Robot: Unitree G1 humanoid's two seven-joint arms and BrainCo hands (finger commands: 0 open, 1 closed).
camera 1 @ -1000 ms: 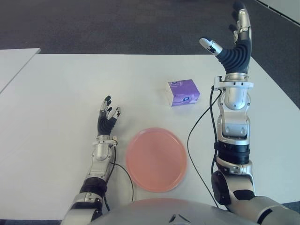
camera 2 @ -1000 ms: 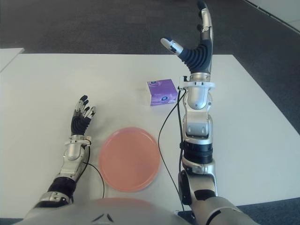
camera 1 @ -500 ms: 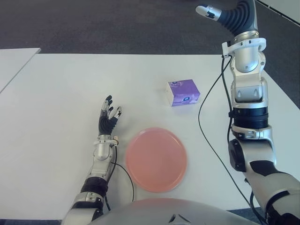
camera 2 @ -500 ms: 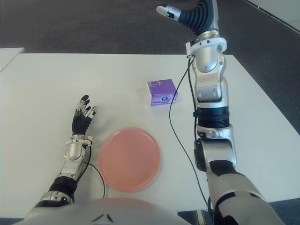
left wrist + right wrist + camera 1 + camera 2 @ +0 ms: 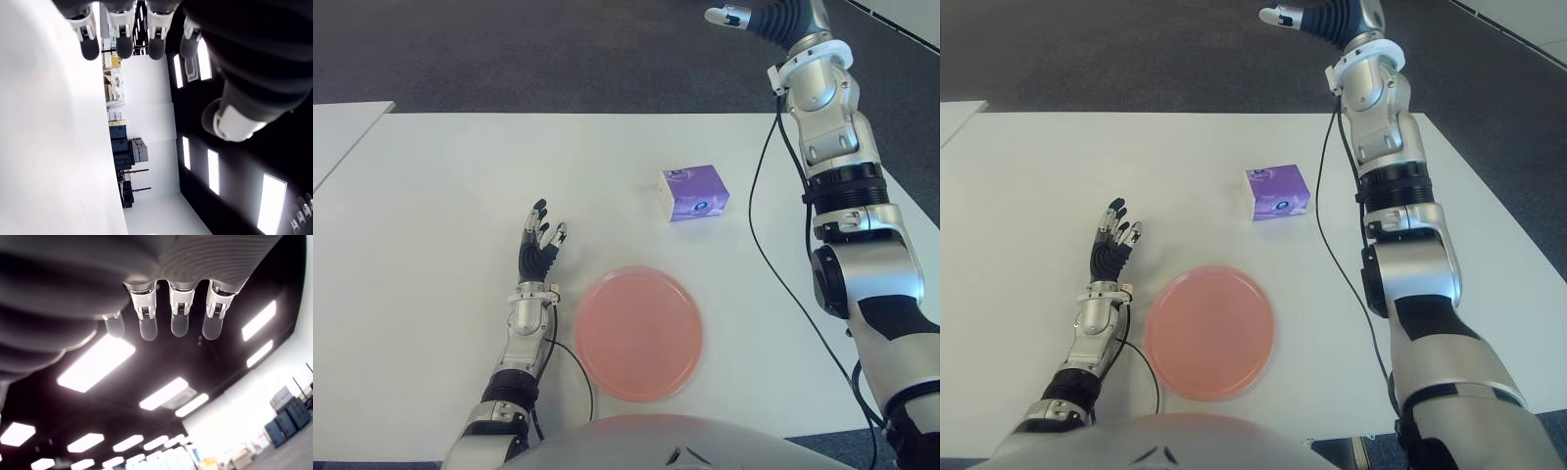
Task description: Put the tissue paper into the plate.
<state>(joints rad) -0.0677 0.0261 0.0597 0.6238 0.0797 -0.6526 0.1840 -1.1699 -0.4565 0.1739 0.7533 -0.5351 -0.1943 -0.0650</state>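
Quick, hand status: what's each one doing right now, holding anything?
Left hand: open, fingers spread, holding nothing, left of the plate.
Right hand: open, empty, raised high beyond the tissue paper.

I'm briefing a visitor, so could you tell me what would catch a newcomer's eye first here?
The right robot hand, raised high beyond the table's far edge, fingers spread and holding nothing. Below it, the purple tissue pack lies untouched on the white table, with the pink plate nearer the robot.
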